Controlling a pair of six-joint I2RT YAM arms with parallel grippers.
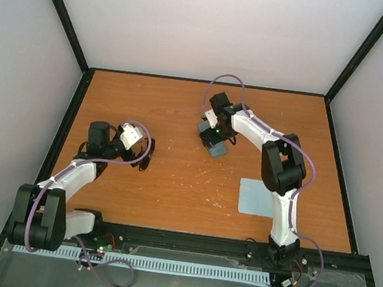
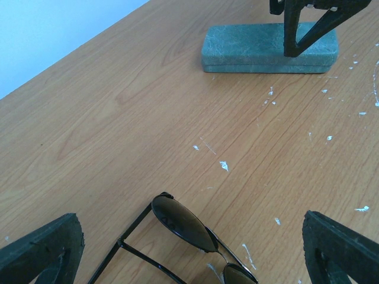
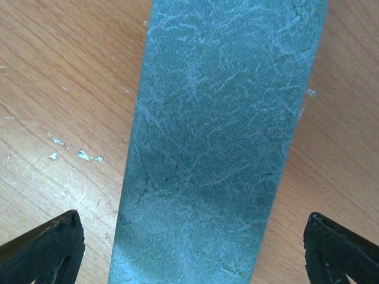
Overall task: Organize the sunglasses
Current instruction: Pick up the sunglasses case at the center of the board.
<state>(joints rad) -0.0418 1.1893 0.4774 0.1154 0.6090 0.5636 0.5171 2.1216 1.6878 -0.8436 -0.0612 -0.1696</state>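
Observation:
The sunglasses (image 2: 183, 223) lie on the wooden table, black frame and dark lenses, thin arms to the lens's left. My left gripper (image 2: 190, 242) is open just above them, one finger on each side, not touching. In the top view the left gripper (image 1: 141, 160) partly hides them. The closed grey-blue case (image 3: 219, 142) lies flat on the table. My right gripper (image 3: 192, 242) is open and straddles the case across its width, fingers apart from its sides. The case (image 2: 269, 47) and the right gripper's fingers (image 2: 296, 26) over it also show in the left wrist view; in the top view the case (image 1: 218, 149) lies under the right gripper (image 1: 212, 140).
A flat pale blue cloth (image 1: 256, 197) lies at the right, near the right arm's base. White flecks mark the wood between the sunglasses and the case. Black-framed walls bound the table on three sides.

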